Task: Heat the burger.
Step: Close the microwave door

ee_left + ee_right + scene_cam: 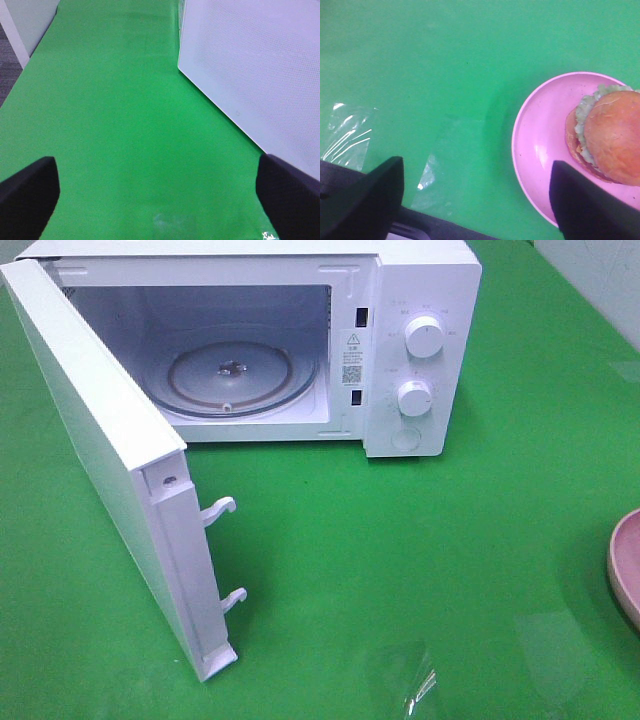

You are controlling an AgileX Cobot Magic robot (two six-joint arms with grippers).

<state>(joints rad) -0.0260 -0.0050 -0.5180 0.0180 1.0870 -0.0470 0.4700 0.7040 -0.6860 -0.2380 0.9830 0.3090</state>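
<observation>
Green mat (400,570) covers table; white microwave (420,340) stands with door (110,470) swung open. My right gripper (475,200) spread wide, empty, burger (610,142) on pink plate (540,150) beside one finger. Left gripper (160,192) wide, empty. Risk I see: pinching plate rim, tipping burger. Burger upright, dome up, round, no long axis.

Open microwave door (110,455) walls the left; cavity (235,360) front stands unobstructed.

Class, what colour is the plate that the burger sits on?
Pink. The plate under the burger shows best in the right wrist view.
</observation>
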